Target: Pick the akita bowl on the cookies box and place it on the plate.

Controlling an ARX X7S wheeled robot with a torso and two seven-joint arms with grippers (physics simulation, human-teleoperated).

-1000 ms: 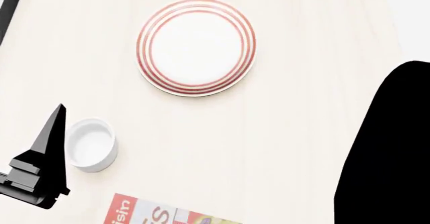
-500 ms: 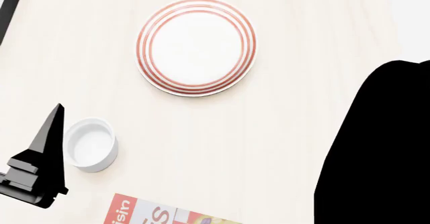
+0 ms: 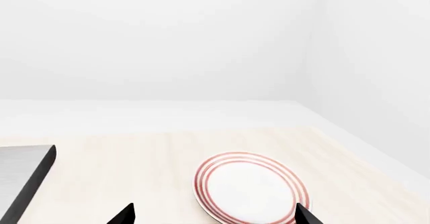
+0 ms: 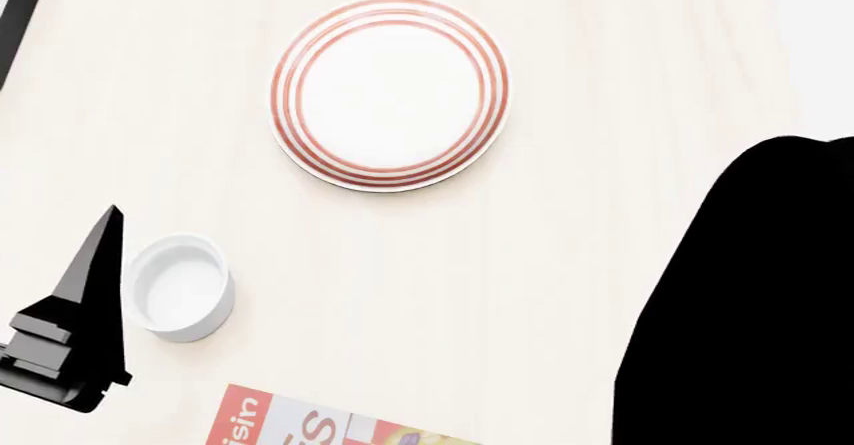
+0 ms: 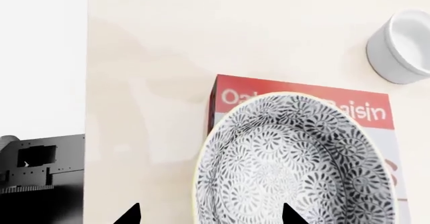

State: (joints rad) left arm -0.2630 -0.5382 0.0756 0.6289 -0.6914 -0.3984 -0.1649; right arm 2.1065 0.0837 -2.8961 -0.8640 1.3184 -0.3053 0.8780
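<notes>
Both fingertips of the right gripper straddle the akita bowl rim, spread, gripping nothing. Bowl sits empty atop the cookies box; bare table beyond.

You only get the top strip of the cookies box in the head view, and the akita bowl runs off the right wrist picture's edge. Both wrist views show just finger tips.

Speckled black-and-white akita bowl sits upright on the red-and-white cookies box, which lies flat. The plate, white with thin red rings, sits empty, well apart from both.
</notes>
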